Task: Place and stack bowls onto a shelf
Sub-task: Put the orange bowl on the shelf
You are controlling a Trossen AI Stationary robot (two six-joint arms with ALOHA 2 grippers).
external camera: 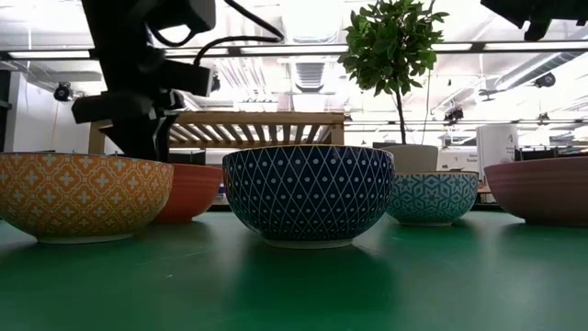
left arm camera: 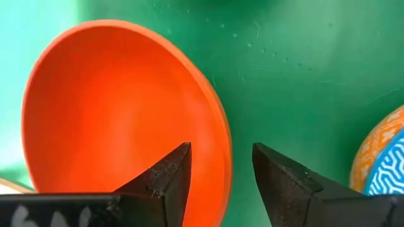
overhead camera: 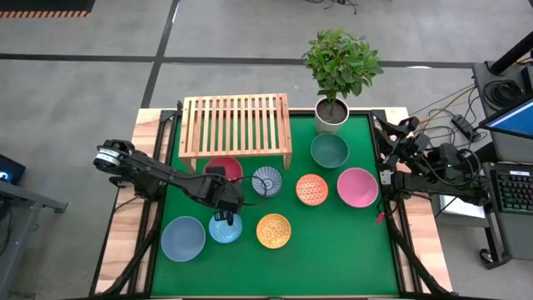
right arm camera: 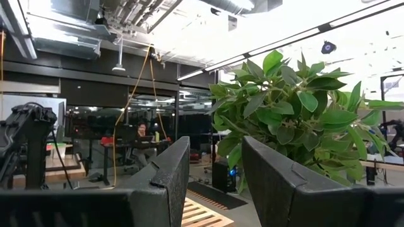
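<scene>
The red bowl (overhead camera: 225,167) (left arm camera: 120,107) sits on the green mat just in front of the shelf (overhead camera: 236,125), a low slatted light-wood rack. My left gripper (overhead camera: 219,177) (left arm camera: 221,148) is open above the bowl's rim. One finger (left arm camera: 170,176) is over the inside and the other (left arm camera: 278,180) is outside, with a gap on both sides. The dark blue (overhead camera: 267,181), orange (overhead camera: 312,189), pink (overhead camera: 357,187), teal (overhead camera: 330,151), yellow (overhead camera: 274,231), light blue (overhead camera: 226,227) and grey-blue (overhead camera: 183,238) bowls stand apart on the mat. My right gripper (overhead camera: 385,177) (right arm camera: 214,164) waits open at the table's right edge.
A potted plant in a white pot (overhead camera: 332,114) stands at the far edge, right of the shelf. The shelf's slatted top holds nothing. The left arm (overhead camera: 158,173) reaches over the mat's left side, close above the light blue bowl. Three bowls stand in the near half.
</scene>
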